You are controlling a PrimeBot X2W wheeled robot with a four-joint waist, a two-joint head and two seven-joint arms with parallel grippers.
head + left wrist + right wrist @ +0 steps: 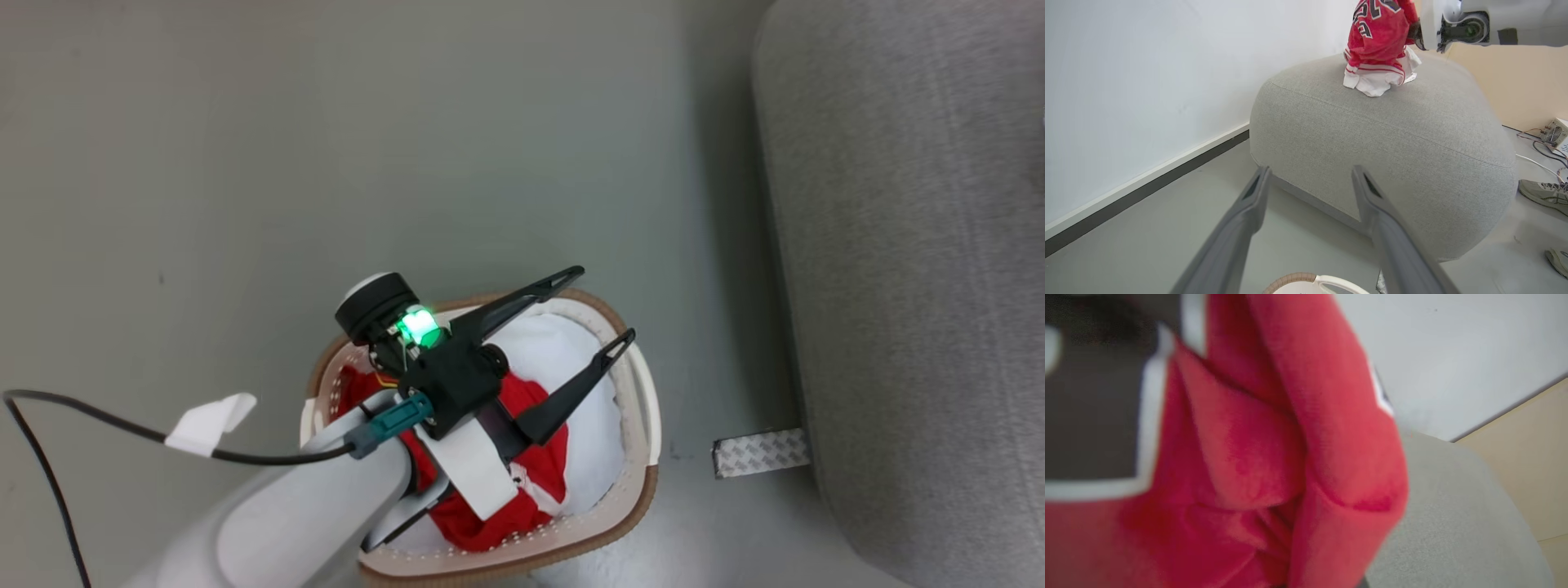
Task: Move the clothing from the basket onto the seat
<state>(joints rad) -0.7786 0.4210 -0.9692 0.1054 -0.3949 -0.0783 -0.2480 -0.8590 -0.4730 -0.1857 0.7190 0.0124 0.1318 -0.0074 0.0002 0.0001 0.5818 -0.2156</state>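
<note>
Clothing, red, two pieces.
- Numbered jersey (1378, 36): bunched upright, lower end resting on top of the seat (1380, 155), against the right arm (1470, 24). The right end effector is buried in the fabric, gripping it.
- Second red garment (539, 478): lying in the basket (651, 478) on white cloth (571, 351).

Left end effector (602, 303): fingers spread wide, empty, hovering over the basket.

Basket: on the grey floor (245, 163), near the seat.

Tape strip (759, 452): on the floor at the seat's base.

Shoe (1541, 194): on the floor beyond the seat.
</note>
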